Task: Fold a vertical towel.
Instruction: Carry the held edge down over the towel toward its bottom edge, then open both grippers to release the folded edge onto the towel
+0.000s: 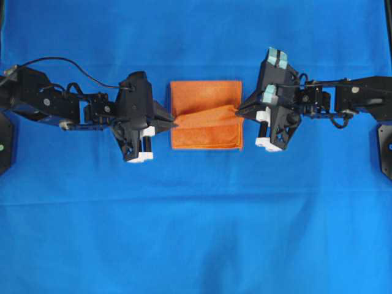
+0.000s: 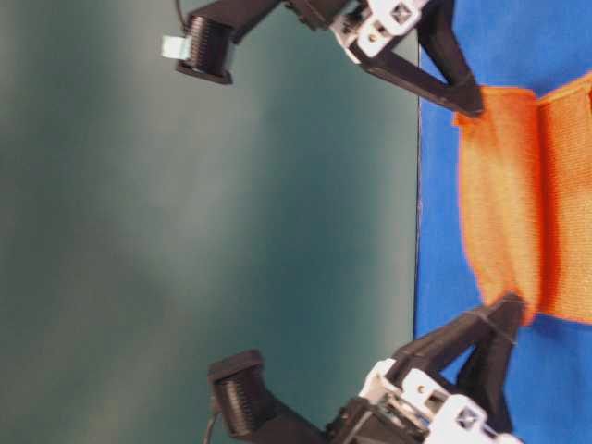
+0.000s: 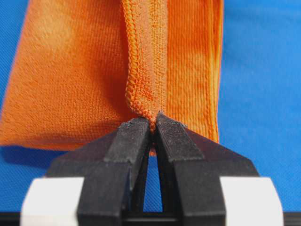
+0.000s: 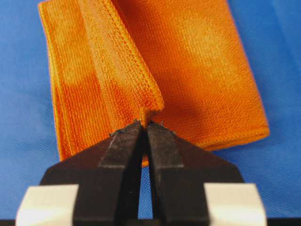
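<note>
The orange towel (image 1: 206, 114) lies in the middle of the overhead view, on the blue cloth (image 1: 196, 233) that covers the counter. The two arms reach in from the sides, one at 9 o'clock and one at 3 o'clock of the towel.

The left tool (image 1: 174, 122) is clenched on the towel's left edge. In the left wrist view its two black fingers (image 3: 136, 136) pinch a bunched corner of the towel (image 3: 146, 70) between their tips, and a stitched strip of cloth runs up from there toward 12 o'clock.

The right tool (image 1: 239, 110) is clenched on the towel's right edge. In the right wrist view its fingers (image 4: 126, 141) squeeze a stitched corner of the towel (image 4: 188, 61), and a folded flap runs from that corner toward 11 o'clock.

Between the two tools, a raised fold crosses the towel from side to side. The top half lies flat on the blue cloth. The bottom half looks doubled over, with a thick stitched edge at 6 o'clock.
</note>
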Controlling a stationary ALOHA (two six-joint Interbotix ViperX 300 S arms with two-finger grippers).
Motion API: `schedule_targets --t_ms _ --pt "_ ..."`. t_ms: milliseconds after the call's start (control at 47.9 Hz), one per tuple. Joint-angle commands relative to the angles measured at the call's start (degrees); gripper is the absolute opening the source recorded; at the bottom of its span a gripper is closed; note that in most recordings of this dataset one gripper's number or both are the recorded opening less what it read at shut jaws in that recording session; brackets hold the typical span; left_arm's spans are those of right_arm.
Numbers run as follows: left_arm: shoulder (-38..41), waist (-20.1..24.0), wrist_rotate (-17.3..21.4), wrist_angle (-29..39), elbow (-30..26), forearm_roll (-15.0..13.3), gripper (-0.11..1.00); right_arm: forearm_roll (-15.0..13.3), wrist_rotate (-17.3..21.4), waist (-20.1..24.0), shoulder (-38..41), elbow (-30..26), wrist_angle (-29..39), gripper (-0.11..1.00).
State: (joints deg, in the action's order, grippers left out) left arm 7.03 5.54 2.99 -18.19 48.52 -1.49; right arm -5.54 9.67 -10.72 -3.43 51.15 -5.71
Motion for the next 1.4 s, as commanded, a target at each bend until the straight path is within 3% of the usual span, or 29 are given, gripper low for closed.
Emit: schedule_targets --t_ms 0,459,501,647,710,793,1044,1378 --pt "0.0 -0.4 -0.1 0.1 -0.4 -0.1 0.02 0.6 0.2 0.0 0.4 -0.4 -0.6 0.03" --pt "0.6 -0.9 -0.1 0.1 -1.5 -0.1 0.05 1.9 0.3 0.8 1.7 -1.0 -1.1 0.04" --pt "0.6 -1.1 -0.1 0.1 -1.5 -0.1 0.11 1.9 0.3 0.9 1.7 -1.1 -1.1 0.11" --pt "0.6 -2.3 -0.1 0.1 -1.8 -0.1 0.37 1.9 0.2 1.8 1.7 -1.1 -1.1 0.56" --pt "0.5 -3.4 -0.1 0.2 -1.9 -0.1 0.45 1.9 0.3 2.4 1.7 -1.1 -0.9 0.64" --pt "0.2 -5.1 -0.1 0.3 -1.9 0.0 0.53 2.0 0.4 3.9 1.6 -1.1 -0.4 0.59" --pt "-3.3 -11.1 -0.1 3.8 -1.9 -0.1 0.52 3.3 0.4 9.6 0.4 -1.6 2.8 0.56" --pt "-16.2 -13.0 0.0 14.9 -2.3 -0.1 0.52 4.4 1.3 11.6 -12.8 -1.7 7.9 0.56"
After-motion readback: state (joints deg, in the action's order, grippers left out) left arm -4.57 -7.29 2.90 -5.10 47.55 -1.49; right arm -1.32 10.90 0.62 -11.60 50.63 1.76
